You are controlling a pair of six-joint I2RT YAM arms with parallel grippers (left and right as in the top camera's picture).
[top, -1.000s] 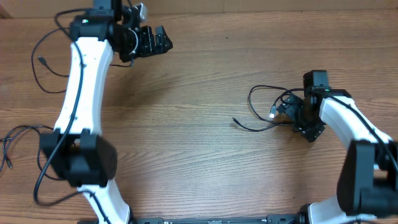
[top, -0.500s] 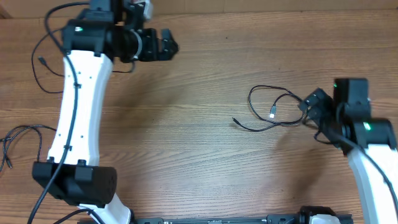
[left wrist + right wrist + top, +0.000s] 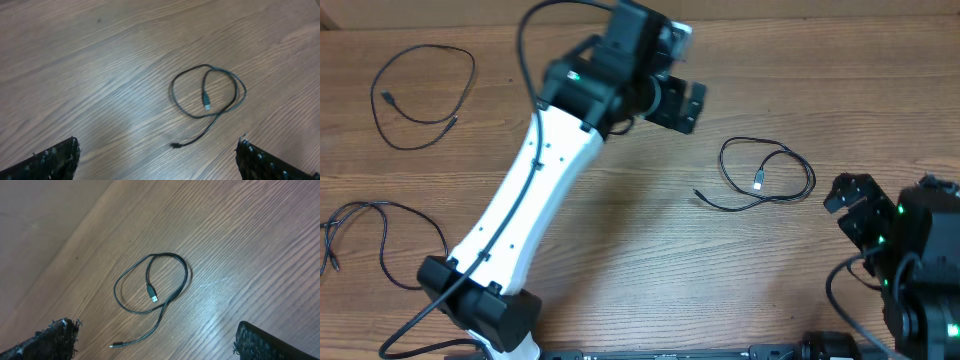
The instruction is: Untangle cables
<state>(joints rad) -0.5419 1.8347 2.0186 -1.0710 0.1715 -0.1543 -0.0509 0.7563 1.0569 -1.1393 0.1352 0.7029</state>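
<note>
Left gripper (image 3: 682, 104): jaws released, empty.
Right gripper (image 3: 857, 205): jaws released, empty.
Cables: right loop (image 3: 760, 180), far-left loop (image 3: 420, 85), near-left loop (image 3: 360, 240); separate.

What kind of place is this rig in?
Probably a robotics lab bench: bare wood-grain table, left arm and right arm at its edge, three loose black cables laid apart.
</note>
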